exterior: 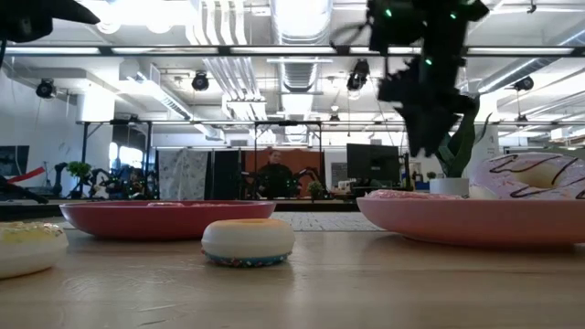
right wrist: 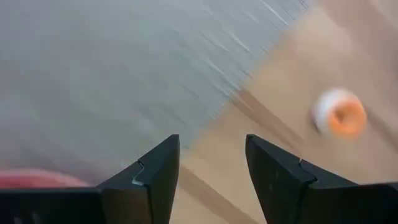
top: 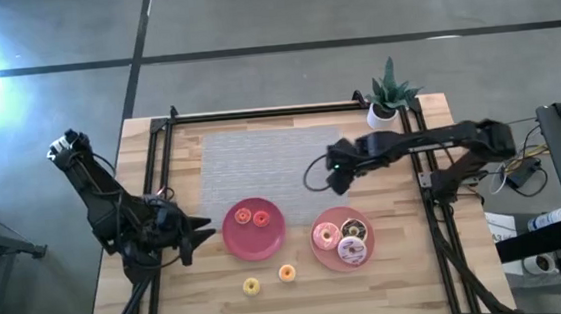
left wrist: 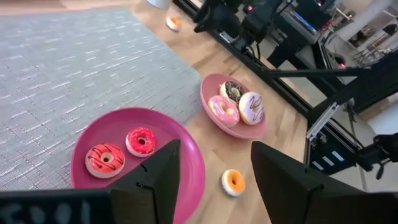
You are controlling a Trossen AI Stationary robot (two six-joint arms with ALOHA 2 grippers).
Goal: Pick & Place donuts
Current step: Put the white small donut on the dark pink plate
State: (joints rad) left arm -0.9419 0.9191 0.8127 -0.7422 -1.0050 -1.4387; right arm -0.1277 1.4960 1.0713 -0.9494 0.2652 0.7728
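Donuts (top: 341,239) on plates (top: 272,240), grippers (top: 335,181) apart, above.

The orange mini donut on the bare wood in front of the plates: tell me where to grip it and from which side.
Grip the orange mini donut across its outer rim, coming straight down from above. It lies flat on the table, its hole facing up, so opposite sides of the ring are exposed. The yellow mini donut sits apart from it, leaving room. The left claw, open and empty, looks nearer than the right claw.
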